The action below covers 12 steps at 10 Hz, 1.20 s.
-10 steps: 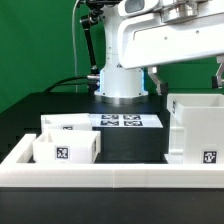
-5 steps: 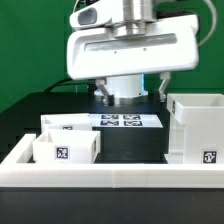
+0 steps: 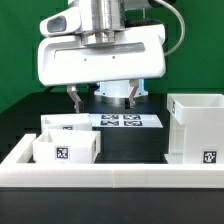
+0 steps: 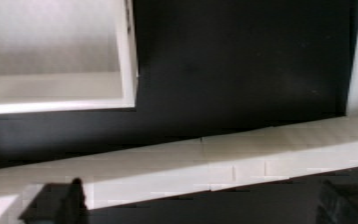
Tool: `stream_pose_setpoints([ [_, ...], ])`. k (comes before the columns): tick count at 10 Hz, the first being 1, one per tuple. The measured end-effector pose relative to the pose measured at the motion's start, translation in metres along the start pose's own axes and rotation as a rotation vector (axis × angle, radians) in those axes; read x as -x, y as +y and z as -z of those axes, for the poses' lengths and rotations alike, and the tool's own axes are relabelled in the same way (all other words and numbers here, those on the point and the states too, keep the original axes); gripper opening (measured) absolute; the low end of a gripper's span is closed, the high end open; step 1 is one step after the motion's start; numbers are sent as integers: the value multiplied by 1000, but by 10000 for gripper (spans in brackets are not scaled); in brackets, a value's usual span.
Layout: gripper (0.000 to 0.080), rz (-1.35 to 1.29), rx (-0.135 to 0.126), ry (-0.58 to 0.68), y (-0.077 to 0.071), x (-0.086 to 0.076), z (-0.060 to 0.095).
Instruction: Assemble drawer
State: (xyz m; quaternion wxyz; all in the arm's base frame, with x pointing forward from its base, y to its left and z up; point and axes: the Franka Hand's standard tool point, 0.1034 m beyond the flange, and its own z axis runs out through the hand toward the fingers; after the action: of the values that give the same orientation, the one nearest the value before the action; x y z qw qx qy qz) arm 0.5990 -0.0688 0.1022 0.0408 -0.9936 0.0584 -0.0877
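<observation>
The drawer parts are white with black-and-white tags. The big open box stands at the exterior view's right. Two small shallow trays stand at the left, one in front and one behind it. My gripper hangs open and empty above the table, in front of the trays, its two dark fingers spread wide. In the wrist view the gripper shows only its fingertips at the picture's edge, over the white rail and black table. A white tray lies beyond them; I cannot tell which one.
The marker board lies flat at the table's middle, behind the hand. A long low white rail edges the front of the black table and crosses the wrist view. The robot's white base stands behind.
The hand has swung toward the exterior view's left and come lower, from above the big box to above the front rail. The drawer parts have not moved.
</observation>
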Motion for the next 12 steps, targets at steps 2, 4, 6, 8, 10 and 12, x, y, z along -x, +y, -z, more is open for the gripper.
stream_pose_setpoints([
  [2, 649, -13, -15, -65, 5, 8, -4],
  [4, 649, -41, -13, -129, 20, 21, -19],
  [6, 649, -71, -7, -164, 25, 39, -36],
  [8, 649, -69, -7, -164, 24, 39, -36],
  [10, 649, -69, -7, -165, 24, 39, -36],
  [12, 649, -50, 3, -157, 30, 45, -43],
])
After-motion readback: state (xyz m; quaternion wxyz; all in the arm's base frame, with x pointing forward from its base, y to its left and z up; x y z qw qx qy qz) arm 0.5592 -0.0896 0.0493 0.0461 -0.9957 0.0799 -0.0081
